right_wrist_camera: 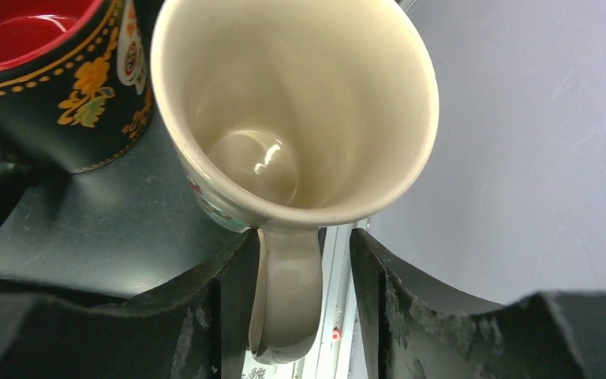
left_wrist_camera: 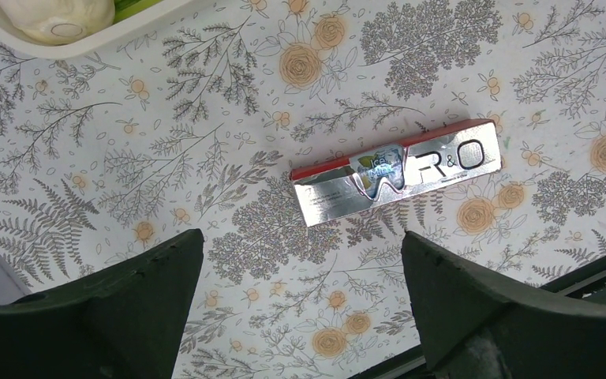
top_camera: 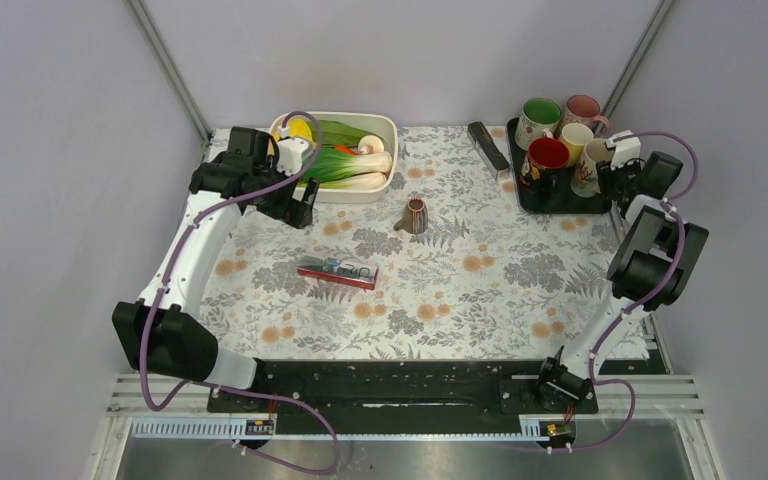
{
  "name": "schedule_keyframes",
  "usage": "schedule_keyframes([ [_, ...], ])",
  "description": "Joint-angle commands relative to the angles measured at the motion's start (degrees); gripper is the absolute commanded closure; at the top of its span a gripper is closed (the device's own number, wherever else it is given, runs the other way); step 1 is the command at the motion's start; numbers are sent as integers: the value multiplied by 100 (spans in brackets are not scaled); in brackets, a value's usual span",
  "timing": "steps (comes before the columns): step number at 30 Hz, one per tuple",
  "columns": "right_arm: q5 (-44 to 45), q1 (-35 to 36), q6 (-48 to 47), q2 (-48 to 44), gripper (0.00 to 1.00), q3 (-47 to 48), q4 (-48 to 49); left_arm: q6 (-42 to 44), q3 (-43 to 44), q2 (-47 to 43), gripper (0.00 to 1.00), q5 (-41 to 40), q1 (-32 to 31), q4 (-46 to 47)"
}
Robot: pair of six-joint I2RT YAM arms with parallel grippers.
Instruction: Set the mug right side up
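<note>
- A floral tablecloth (top_camera: 480,290), grey ferns and orange blossoms on white, is covering the table; pale grey walls are closing it in at the back and both sides; metal posts are running up at the rear corners.
- A white dish (top_camera: 385,125) of leeks is sitting at the rear left; a black tray (top_camera: 560,203) of mugs is sitting at the rear right; a black bar (top_camera: 487,145) is lying between them; a brown cup (top_camera: 415,215) is standing alone near the middle; a red and silver toothpaste box (top_camera: 337,270) is lying flat nearer the front.
- The cream mug (right_wrist_camera: 292,110) is standing at the tray's right edge, just beside a black mug with a red inside (right_wrist_camera: 39,71); its mouth is facing straight up, so its long axis is running vertically; its handle is pointing away from the tray's middle, toward the table's right side and into the right gripper (right_wrist_camera: 301,237).
- The right gripper is bracketing that handle with its jaws parted; a clear gap is showing between the handle and one finger (right_wrist_camera: 387,316); the other finger is sitting so close that contact cannot be told; nothing is being pinched.
- The left gripper (left_wrist_camera: 300,241) is hovering above the cloth just in front of the dish, jaws spread wide and holding nothing; in the left wrist view the toothpaste box is lying on the cloth beyond its fingers.
</note>
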Motion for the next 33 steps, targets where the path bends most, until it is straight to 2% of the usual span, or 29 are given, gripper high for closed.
schedule_keyframes([
  [1, 291, -3, -210, 329, 46, 725, -371, 29, 294, 13, 1, -195, 45, 111],
  [5, 535, 21, -220, 614, 46, 1247, -879, -1, 394, 82, 1, -210, 42, 113],
  [11, 658, 74, -409, 855, 45, 1675, -1098, -39, 540, 180, 1, -231, 44, 110],
  [20, 722, 243, -455, 993, 41, 1947, -1364, -33, 502, 136, 1, -303, 40, 112],
  [25, 911, 247, -307, 783, 28, 1796, -1300, 8, 444, 70, 1, -252, 40, 115],
  [30, 1453, 234, -113, 349, 6, 1419, -948, 61, 333, -82, 1, -158, 41, 114],
  [33, 1736, 219, 27, -13, 2, 1052, -782, 109, 307, -223, 1, 29, 40, 113],
])
